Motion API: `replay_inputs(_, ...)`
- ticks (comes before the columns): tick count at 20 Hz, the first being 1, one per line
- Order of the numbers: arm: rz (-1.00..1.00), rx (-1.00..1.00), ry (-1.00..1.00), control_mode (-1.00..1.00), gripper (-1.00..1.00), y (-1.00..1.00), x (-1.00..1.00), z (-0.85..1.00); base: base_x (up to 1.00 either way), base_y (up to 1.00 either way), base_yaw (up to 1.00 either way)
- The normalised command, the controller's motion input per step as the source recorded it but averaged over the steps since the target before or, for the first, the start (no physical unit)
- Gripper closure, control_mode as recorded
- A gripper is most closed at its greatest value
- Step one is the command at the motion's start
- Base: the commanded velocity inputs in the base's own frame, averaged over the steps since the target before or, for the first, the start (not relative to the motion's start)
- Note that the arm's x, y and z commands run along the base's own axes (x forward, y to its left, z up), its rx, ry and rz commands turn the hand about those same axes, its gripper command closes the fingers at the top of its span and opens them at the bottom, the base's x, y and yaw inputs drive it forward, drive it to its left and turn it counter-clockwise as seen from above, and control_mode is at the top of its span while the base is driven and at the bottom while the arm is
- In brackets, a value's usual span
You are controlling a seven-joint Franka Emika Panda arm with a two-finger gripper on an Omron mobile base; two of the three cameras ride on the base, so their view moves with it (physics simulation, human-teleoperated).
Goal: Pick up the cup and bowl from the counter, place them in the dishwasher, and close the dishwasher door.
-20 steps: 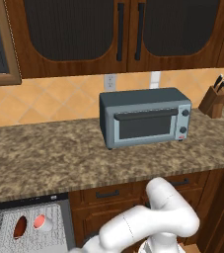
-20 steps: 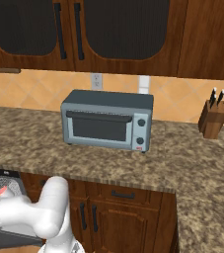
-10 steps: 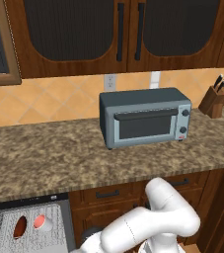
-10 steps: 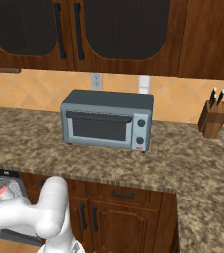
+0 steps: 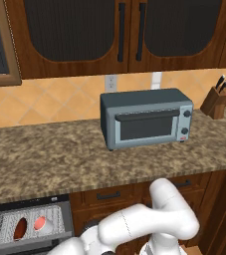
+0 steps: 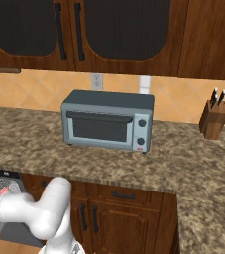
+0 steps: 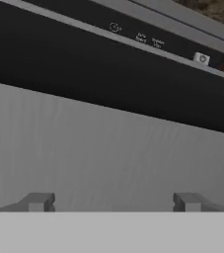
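Door (image 7: 108, 158) just past spread fingers (image 7: 37, 201).

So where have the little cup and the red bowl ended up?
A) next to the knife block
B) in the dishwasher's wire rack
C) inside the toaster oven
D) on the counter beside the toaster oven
B: in the left base view the cup and bowl lie side by side in the wire rack below the counter.

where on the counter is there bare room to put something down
The counter is bare along its long stretch left of the toaster oven, and in the strip in front of the oven up to the edge. A smaller bare patch lies between the oven and the knife block. No part of the counter looks crowded.
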Motion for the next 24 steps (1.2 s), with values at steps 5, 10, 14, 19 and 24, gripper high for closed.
replay_inputs(5, 0.0, 0.0, -0.09, -1.0, -1.0, 0.0, 0.89, -0.04, 0.0, 0.0, 0.0)
replay_inputs(10, -0.01, 0.0, -0.13, -1.0, -1.0, 0.0, 1.0, -0.06, 0.0, 0.0, 0.0)
replay_inputs(14, 0.0, 0.0, -0.02, -1.0, -1.0, 0.0, 0.57, 0.0, 0.0, 0.0, 0.0)
replay_inputs(19, 0.0, 0.0, -0.01, -1.0, -1.0, 0.0, 0.6, 0.0, 0.0, 0.0, 0.0)
replay_inputs(24, 0.0, 0.0, -0.01, -1.0, -1.0, 0.0, 0.58, 0.0, 0.0, 0.0, 0.0)
